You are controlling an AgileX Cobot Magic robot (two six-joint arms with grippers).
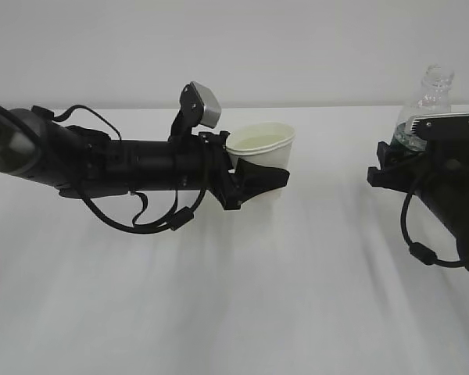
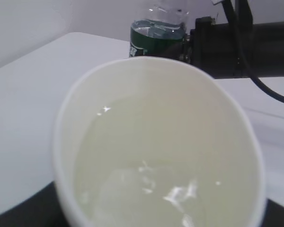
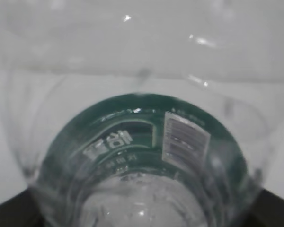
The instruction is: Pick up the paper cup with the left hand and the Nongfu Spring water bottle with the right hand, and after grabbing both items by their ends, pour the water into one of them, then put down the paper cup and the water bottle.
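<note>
My left gripper (image 1: 264,178) is shut on the white paper cup (image 1: 263,145), its black fingers (image 1: 254,173) clasping the cup's lower wall. The cup (image 2: 156,94) fills the left wrist view and holds clear water (image 2: 146,175). I cannot tell whether its base touches the table. At the right, my right gripper (image 1: 401,154) is shut on the Nongfu Spring water bottle (image 1: 432,95) at its green label band; the bottle stands upright with an open neck. The bottle (image 3: 142,151) fills the right wrist view, label (image 3: 184,137) facing the camera. The bottle (image 2: 157,32) also shows beyond the cup.
A white table (image 1: 219,297) lies under both arms, with a pale wall (image 1: 234,47) behind it. A wide gap separates the cup from the bottle. The right arm (image 2: 248,45) crosses the top right of the left wrist view.
</note>
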